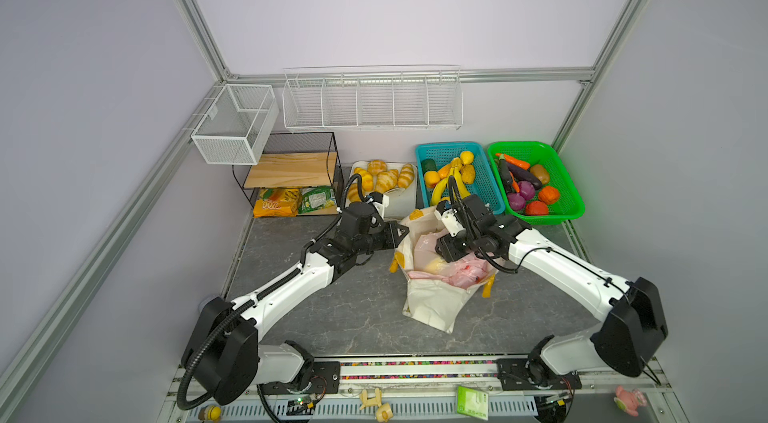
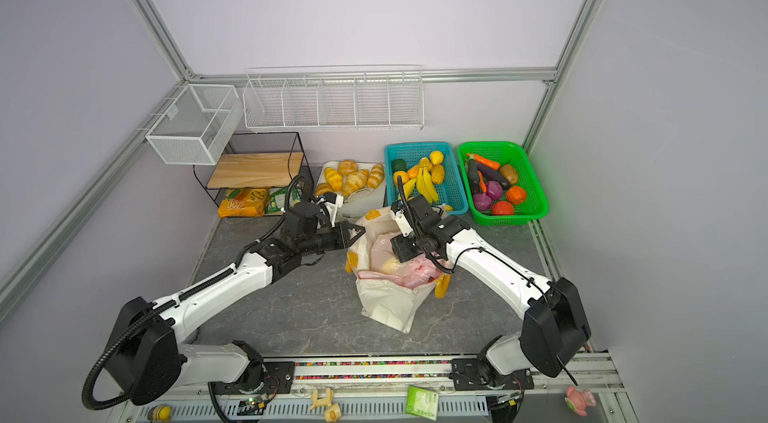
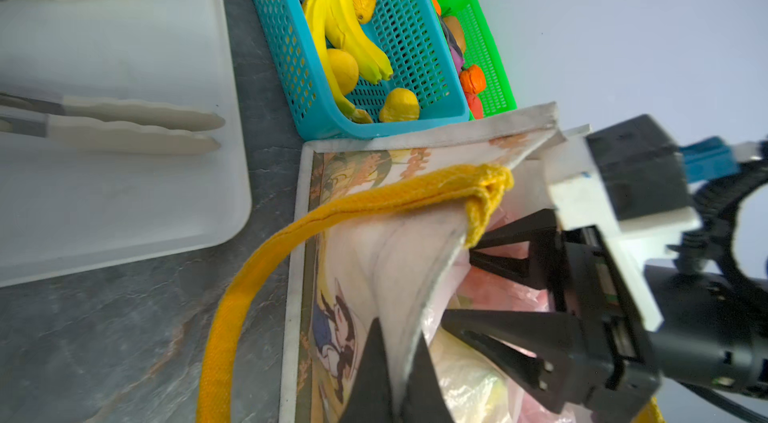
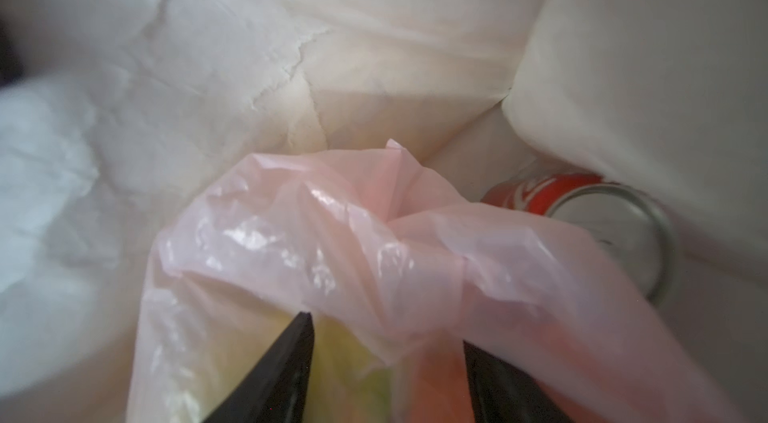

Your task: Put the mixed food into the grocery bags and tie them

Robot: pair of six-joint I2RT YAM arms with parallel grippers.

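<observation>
The cream canvas tote (image 1: 432,308) (image 2: 386,304) stands open on the grey tabletop, between its middle and the far right corner. Its mouth faces up and its lower part is slumped toward the near edge. The left gripper (image 3: 395,383) (image 1: 401,231) reaches in from the left side, and its fingers (image 3: 370,371) are together, clamped on the tote's rim. A yellow-orange handle (image 3: 374,200) loops out just beside that grip.

The thin pink plastic bag (image 1: 465,275) (image 4: 332,234) sits inside the tote, crumpled, and something yellow shows through its film in both top views. The right gripper (image 4: 386,329) (image 3: 457,281) points down into the tote's mouth. Its fingers (image 4: 286,362) stand apart, with pink film bunched between them and draped over one. Whether they press on anything cannot be told. The red cola can (image 4: 561,196) lies on its side at the bottom of the tote, outside the pink bag and against the canvas wall.

The blue basket (image 1: 484,184) sits at the far edge, just beyond the tote. It holds the yellow bananas (image 1: 442,190) (image 3: 345,21) with oranges and other yellow fruit. The green basket (image 1: 565,192) of vegetables touches it in the far right corner. On the blue basket's other side, a white tray (image 1: 401,202) at the far edge carries croissants (image 1: 386,179).
</observation>
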